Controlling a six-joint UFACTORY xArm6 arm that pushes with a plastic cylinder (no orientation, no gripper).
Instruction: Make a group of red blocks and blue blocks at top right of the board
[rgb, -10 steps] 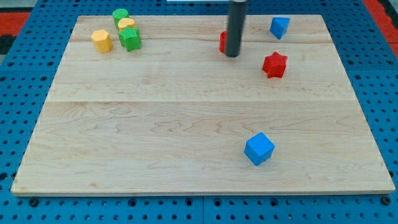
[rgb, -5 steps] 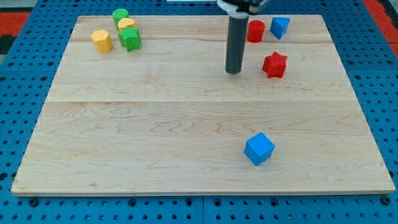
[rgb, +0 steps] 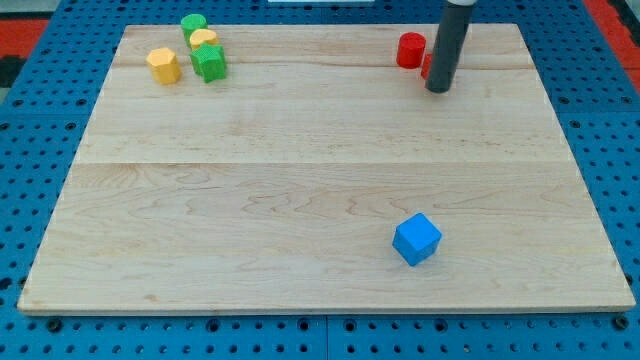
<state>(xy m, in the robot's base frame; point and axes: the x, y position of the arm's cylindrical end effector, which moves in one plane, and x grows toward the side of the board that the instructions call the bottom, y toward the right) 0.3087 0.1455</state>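
Note:
My tip (rgb: 438, 90) rests on the board near the view's top right. A red cylinder (rgb: 410, 50) stands just to the upper left of the rod. A sliver of the red star block (rgb: 427, 67) shows at the rod's left edge; the rest is hidden behind the rod. The blue block seen earlier at the top right is hidden by the rod. A blue cube (rgb: 416, 239) sits alone in the lower middle right, far below my tip.
At the view's top left is a cluster: a yellow hexagonal block (rgb: 163, 65), a green cylinder (rgb: 193, 23), a yellow block (rgb: 204, 40) and a green star block (rgb: 209, 63). The wooden board (rgb: 300, 180) lies on a blue pegboard.
My tip moved right and slightly up. The red star shifted up and is now mostly behind the rod. The top blue block went out of sight behind the rod.

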